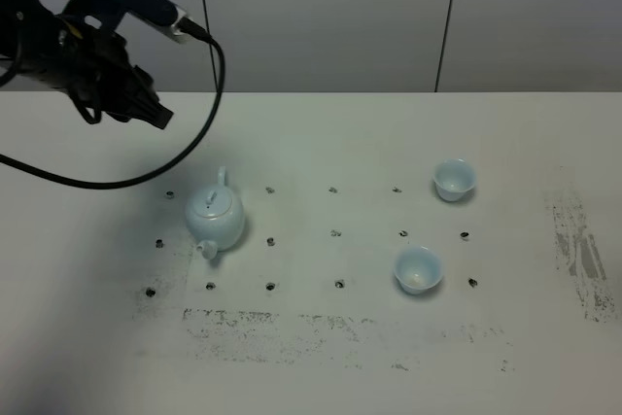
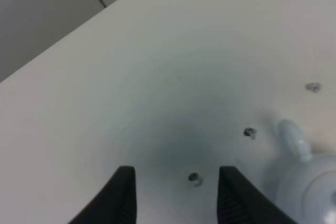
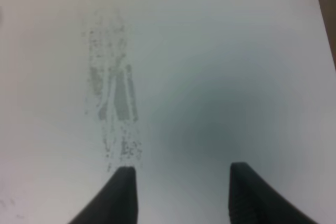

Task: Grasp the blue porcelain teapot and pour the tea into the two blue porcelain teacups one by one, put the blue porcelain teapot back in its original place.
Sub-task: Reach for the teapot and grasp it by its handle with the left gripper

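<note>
Your left gripper [image 1: 154,112] hangs open and empty, well apart from the teapot [image 1: 216,218] on the left of the table [image 1: 321,143], so line its jaws across the handle [image 1: 222,178] before closing.

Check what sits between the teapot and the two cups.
No objects. In the high view, the table between the teapot, the far cup and the near cup carries only small dark dots in rows.

Teapot [image 1: 216,218] left, teacups [image 1: 454,179] [image 1: 418,269] right, well apart
</note>
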Robot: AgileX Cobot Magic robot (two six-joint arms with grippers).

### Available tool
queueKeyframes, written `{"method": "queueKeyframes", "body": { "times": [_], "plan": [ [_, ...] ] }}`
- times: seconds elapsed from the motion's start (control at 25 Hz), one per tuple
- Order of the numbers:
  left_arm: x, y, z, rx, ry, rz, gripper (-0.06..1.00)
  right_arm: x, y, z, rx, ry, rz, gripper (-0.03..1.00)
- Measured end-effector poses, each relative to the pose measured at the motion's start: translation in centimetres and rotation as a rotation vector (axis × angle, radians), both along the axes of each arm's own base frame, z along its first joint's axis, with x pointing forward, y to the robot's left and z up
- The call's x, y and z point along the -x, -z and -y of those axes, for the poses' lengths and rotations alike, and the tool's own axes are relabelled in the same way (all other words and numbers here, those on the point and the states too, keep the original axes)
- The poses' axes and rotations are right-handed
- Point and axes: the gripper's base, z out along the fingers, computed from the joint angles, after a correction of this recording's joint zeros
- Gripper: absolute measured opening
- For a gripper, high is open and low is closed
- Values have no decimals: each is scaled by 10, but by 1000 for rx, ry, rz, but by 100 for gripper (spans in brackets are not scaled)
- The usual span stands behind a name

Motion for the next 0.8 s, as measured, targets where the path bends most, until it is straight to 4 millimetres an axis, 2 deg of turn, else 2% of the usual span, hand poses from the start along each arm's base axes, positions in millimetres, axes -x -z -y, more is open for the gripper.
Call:
{"method": "queueKeyframes", "body": {
  "times": [0.16, 0.36, 0.56, 0.8],
  "plan": [
    [-3, 8, 29, 26, 16, -20, 42, 44, -18, -15, -14, -43, 67, 41],
    [-20, 14, 42, 31, 12, -78, 42, 97, -25, -23, -59, -72, 124, 41],
    [-34, 22, 52, 20, 23, -137, 42, 153, -18, -23, -104, -72, 208, 39],
    [-43, 26, 65, 24, 32, -139, 42, 206, 9, -21, -138, -77, 348, 37]
  ]
}}
